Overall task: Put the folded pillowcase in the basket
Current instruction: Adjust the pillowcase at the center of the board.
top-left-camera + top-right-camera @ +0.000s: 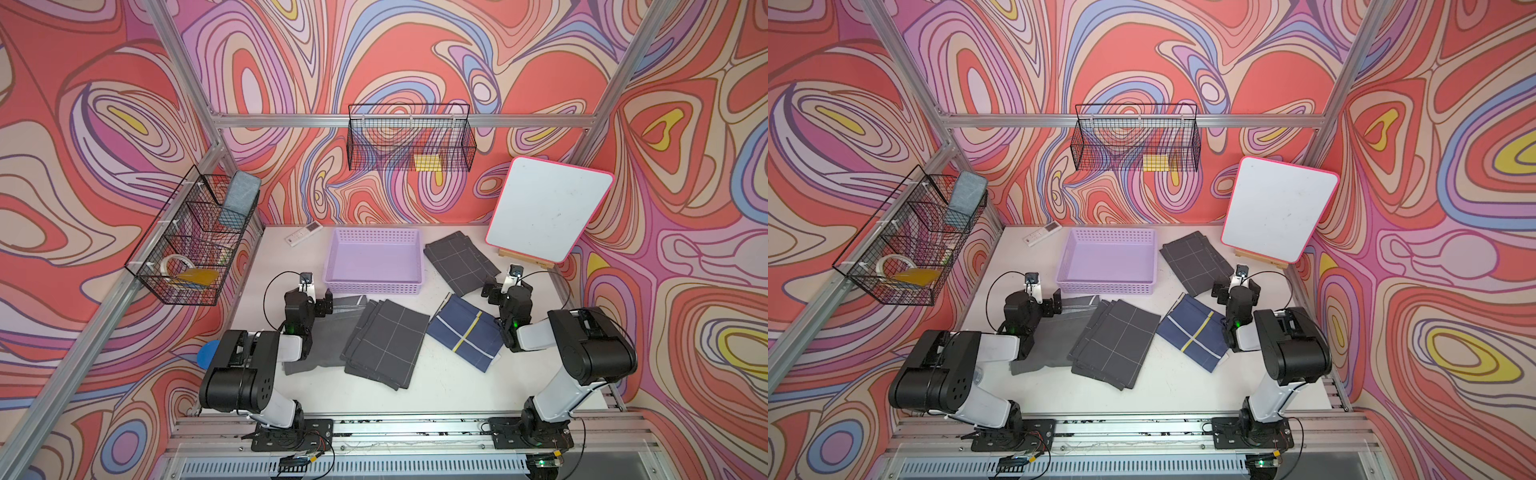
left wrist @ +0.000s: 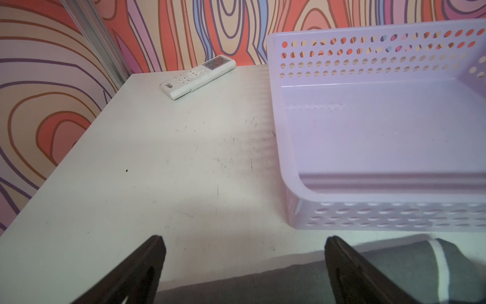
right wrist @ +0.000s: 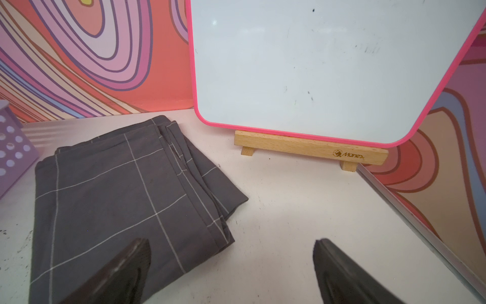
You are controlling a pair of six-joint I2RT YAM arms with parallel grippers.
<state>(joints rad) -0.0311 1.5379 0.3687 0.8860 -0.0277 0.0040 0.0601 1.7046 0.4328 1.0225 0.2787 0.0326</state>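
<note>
The lilac basket (image 1: pixel 374 287) (image 1: pixel 1106 286) stands empty at the back middle of the table. Several folded pillowcases lie around it. A grey checked one (image 1: pixel 388 343) is in the middle and another (image 1: pixel 459 262) (image 3: pixel 110 194) is right of the basket. A navy one with a yellow stripe (image 1: pixel 465 332) lies beside my right arm, and a plain grey one (image 1: pixel 328 320) (image 2: pixel 289 284) under my left arm. My left gripper (image 1: pixel 319 300) (image 2: pixel 243 240) hovers open by the basket's front left corner (image 2: pixel 289 168). My right gripper (image 1: pixel 507 287) (image 3: pixel 231 243) hangs open over the far checked pillowcase's edge.
A white remote (image 1: pixel 301 235) (image 2: pixel 197 76) lies at the back left. A pink-rimmed whiteboard (image 1: pixel 548 208) (image 3: pixel 328 65) on a wooden stand leans at the back right. Black wire baskets (image 1: pixel 411 141) (image 1: pixel 191 245) hang on the walls. A blue disc (image 1: pixel 208 353) sits behind my left arm.
</note>
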